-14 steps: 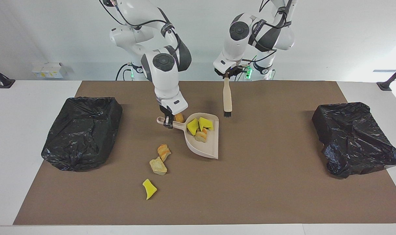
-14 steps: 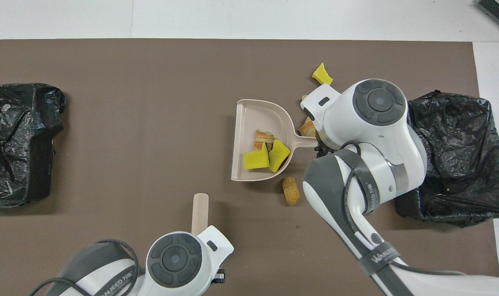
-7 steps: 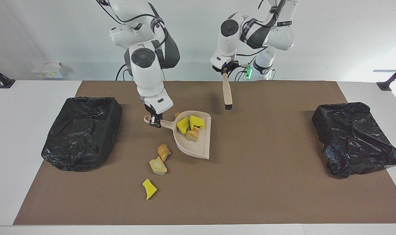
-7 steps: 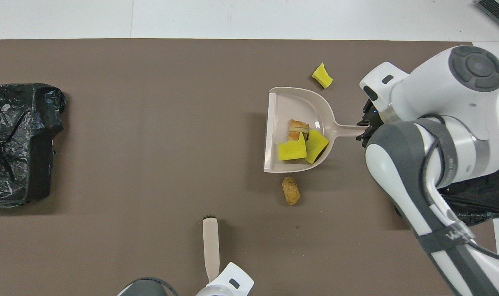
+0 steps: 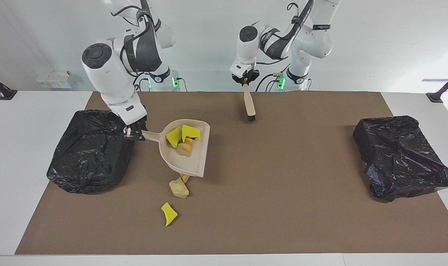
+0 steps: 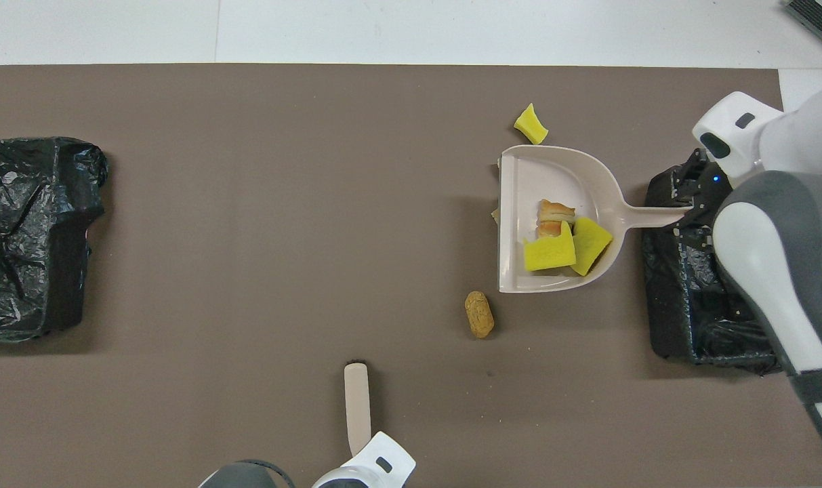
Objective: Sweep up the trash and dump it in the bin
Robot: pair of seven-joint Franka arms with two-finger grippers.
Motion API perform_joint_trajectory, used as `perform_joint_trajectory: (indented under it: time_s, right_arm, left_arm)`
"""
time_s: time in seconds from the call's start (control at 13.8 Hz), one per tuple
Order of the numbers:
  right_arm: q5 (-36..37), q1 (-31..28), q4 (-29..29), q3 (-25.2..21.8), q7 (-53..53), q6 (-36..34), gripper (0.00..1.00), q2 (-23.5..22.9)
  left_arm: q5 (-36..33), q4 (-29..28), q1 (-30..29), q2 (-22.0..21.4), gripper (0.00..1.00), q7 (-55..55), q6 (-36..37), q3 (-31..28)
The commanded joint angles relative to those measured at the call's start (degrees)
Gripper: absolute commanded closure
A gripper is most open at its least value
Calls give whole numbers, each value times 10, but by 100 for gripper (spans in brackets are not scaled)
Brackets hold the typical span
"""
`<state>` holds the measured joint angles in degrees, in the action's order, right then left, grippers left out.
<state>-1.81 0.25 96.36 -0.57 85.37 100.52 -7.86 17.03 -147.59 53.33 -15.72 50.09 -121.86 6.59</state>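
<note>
The right pincer (image 5: 132, 133) grips the dustpan (image 5: 194, 162) beside the bin (image 5: 91, 155) edge; the left pincer (image 5: 245, 82) holds the brush (image 5: 249, 105) over open mat (image 5: 301, 184).

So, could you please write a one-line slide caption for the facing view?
Right gripper carries the loaded dustpan toward the bin; left gripper holds the brush aloft.

No text can be read (none anywhere).

Facing camera high, opposite robots; overhead steep; both share mat (image 5: 283, 166).
</note>
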Motion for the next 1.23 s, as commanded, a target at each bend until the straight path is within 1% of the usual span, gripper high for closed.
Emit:
perform_joint_trajectory:
  time_s: [0.0, 0.22, 0.29, 0.43, 0.51, 0.58, 0.72, 0.8, 0.87, 0.94, 1.01, 1.09, 1.16]
  right_arm:
    - [-9, -48, -21, 5, 86, -26, 100, 1]
    - [2, -102, -30, -6, 169, -38, 100, 2]
    - [17, -122, -32, -7, 197, -38, 100, 1]
    - [35, -165, -38, -13, 217, -38, 100, 1]
    - [44, -185, -42, -15, 220, -38, 100, 0]
    - [65, -202, -42, -15, 226, -35, 100, 0]
    - [107, -220, -43, -16, 247, -24, 100, 0]
    - [122, -230, -43, -16, 252, -13, 100, 0]
    - [133, -237, -54, -15, 258, -6, 100, -2]
    - [138, -239, -69, -16, 253, -5, 100, -2]
    - [152, -237, -72, -21, 250, -5, 100, -1]
    - [160, -234, -74, -21, 243, -5, 100, 0]
    - [175, -228, -75, -21, 225, -6, 100, 2]
  left_arm:
    - [29, -12, 7, 6, 100, -16, -27, -7]
    - [43, -14, 5, 6, 100, -16, -28, -7]
    - [43, -14, 5, 6, 100, -16, -29, -8]
    - [43, -12, 5, 7, 100, -13, -22, -8]
    - [43, -12, 5, 7, 82, -14, -17, -8]
    - [43, -12, 5, 7, 69, -11, -16, -8]
    - [42, -8, 5, 9, 24, -10, -13, -9]
    - [42, -5, 5, 11, 20, -14, -12, -9]
    - [42, -4, 3, 14, 11, -17, -13, -10]
    - [42, 1, 1, 15, 10, -13, -13, -11]
    - [42, 20, -2, 17, 8, -13, -11, -11]
    - [42, 31, -18, 18, 0, -9, -8, -12]
    - [40, 49, -48, 19, 0, -14, -6, -12]
